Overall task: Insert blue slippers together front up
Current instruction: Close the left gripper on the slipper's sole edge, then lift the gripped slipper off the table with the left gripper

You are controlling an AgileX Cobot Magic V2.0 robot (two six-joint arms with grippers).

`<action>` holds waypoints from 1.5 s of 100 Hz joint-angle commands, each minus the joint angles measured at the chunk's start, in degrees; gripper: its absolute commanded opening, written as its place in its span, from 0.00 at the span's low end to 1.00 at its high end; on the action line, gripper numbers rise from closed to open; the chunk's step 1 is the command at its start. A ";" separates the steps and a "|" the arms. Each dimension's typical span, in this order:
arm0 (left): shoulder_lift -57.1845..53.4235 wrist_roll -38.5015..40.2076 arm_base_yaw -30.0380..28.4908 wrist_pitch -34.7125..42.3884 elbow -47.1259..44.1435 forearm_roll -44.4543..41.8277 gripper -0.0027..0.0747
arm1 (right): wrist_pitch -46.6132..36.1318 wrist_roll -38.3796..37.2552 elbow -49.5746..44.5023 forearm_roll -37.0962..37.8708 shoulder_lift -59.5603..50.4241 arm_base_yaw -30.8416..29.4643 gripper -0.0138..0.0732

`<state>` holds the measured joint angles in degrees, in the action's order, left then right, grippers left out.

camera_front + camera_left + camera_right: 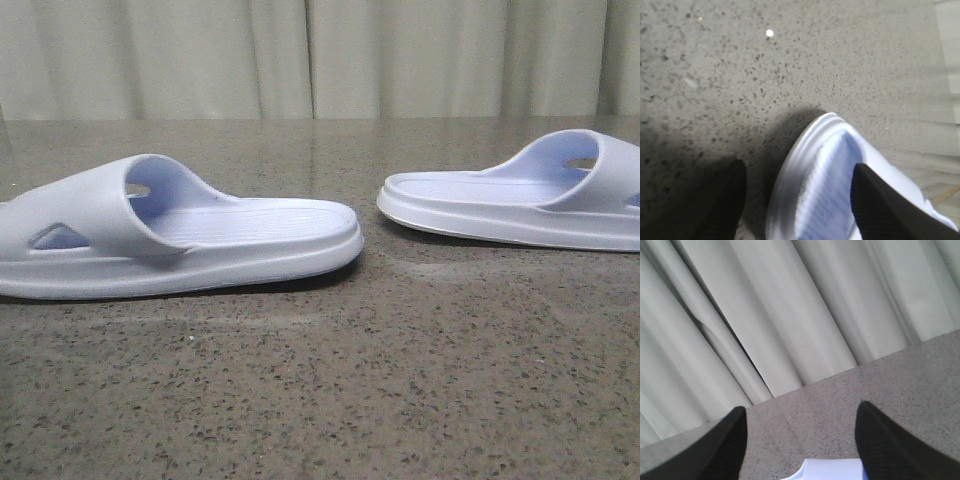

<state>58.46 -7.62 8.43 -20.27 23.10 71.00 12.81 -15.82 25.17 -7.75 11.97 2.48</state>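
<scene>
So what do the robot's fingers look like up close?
Each gripper shows two fingers, black or very dark, wide at the base and narrowing to rounded tips, with a fine bumpy texture: see the left fingers and the right fingers. No cables or markings show.

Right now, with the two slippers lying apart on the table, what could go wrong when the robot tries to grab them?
1. The left tool is open with one finger over the left slipper and the other beside its rim, so closing might pinch only the edge and let it slip.
2. The right tool sees just a corner of the right slipper, so it may miss.
3. The slippers sit apart on the smooth table, so a nudge could slide them.
</scene>
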 commanded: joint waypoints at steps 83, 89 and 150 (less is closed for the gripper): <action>10.29 -3.10 6.15 -1.09 4.43 4.88 0.37 | -4.68 0.05 1.89 -0.01 1.06 -0.43 0.62; 10.81 -3.10 6.15 -1.09 4.43 4.88 0.28 | -4.68 0.05 1.89 -0.01 1.06 -0.43 0.62; 7.04 -13.45 6.15 -2.27 7.39 11.01 0.06 | -4.68 0.05 1.89 -0.01 1.06 -0.43 0.62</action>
<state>68.43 -18.78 14.07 -21.06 28.35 79.24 12.81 -15.92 25.17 -7.75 11.97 2.48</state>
